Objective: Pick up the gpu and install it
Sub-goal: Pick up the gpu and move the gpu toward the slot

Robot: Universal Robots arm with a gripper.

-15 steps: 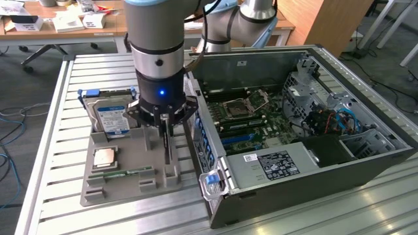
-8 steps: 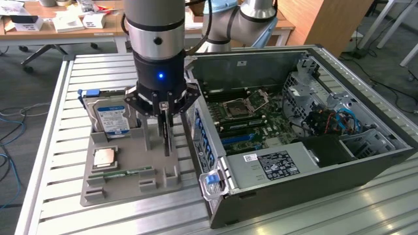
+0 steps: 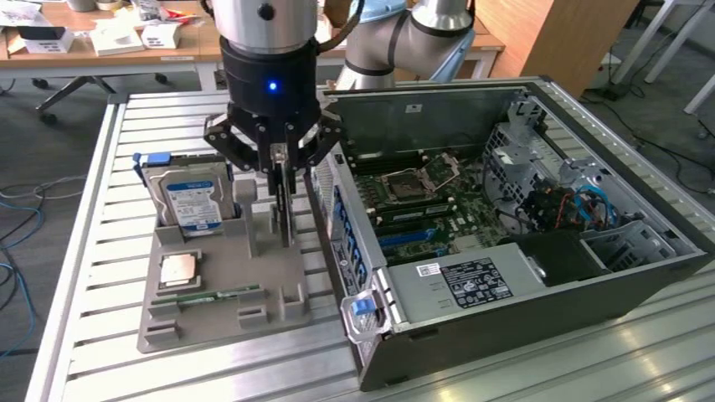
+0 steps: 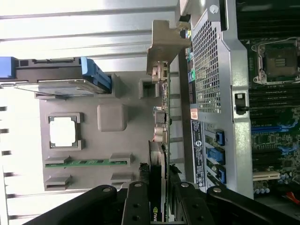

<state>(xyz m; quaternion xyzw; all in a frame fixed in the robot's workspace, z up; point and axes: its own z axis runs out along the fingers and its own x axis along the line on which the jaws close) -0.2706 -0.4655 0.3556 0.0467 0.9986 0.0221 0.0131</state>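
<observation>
The fingers [image 4: 137,206] pinch the gpu [image 3: 286,213] (standing on edge) over the grey tray [image 3: 213,289], beside the computer case [image 3: 525,322].

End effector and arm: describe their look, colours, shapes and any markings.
The arm is made of smooth silver-grey tubes with rounded grey joint housings. The end effector has a black cylindrical body with a small blue light on its front. Below it are black linkage bars with round pivot bolts, narrowing toward the tips.
</observation>
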